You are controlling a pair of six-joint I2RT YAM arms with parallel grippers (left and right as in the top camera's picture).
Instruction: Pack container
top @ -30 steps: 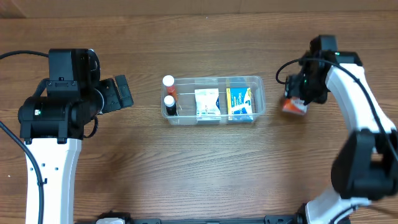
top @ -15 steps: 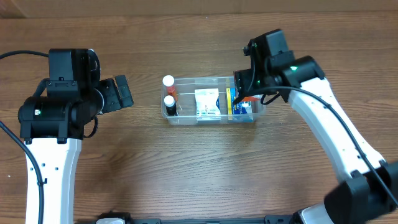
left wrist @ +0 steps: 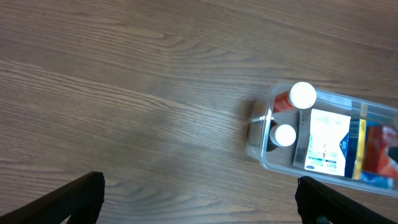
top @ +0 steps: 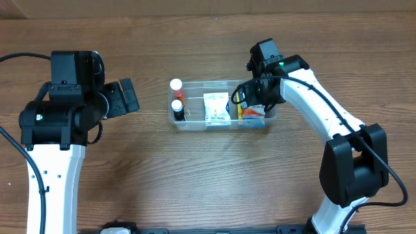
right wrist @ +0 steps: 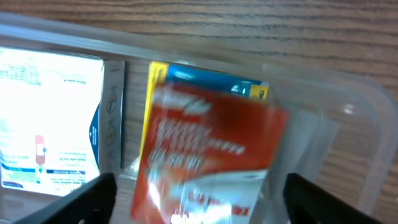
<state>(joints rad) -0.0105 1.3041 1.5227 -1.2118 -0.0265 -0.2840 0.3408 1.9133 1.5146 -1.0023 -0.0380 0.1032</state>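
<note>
The clear container (top: 198,125) sits mid-table. It holds two white-capped bottles (top: 176,84) at its left end, a white box (top: 216,107) and a blue-and-yellow box (top: 242,104). A red box (top: 255,112) lies blurred at the right end, partly on top of the blue-and-yellow box (right wrist: 205,78). My right gripper (top: 253,103) hovers over that end. It is open, and its fingers stand clear on either side of the red box (right wrist: 211,149). My left gripper (top: 127,97) is open to the left of the container, with nothing between its fingers (left wrist: 87,193).
Bare wooden tabletop surrounds the container (left wrist: 261,155). The right arm reaches in from the lower right and crosses the container's right end. The left arm's base stands at the left edge.
The right arm swung left from beside the container to above its right end, carrying the red box. Its jaws then opened, and the box now sits inside. The left arm has not moved.
</note>
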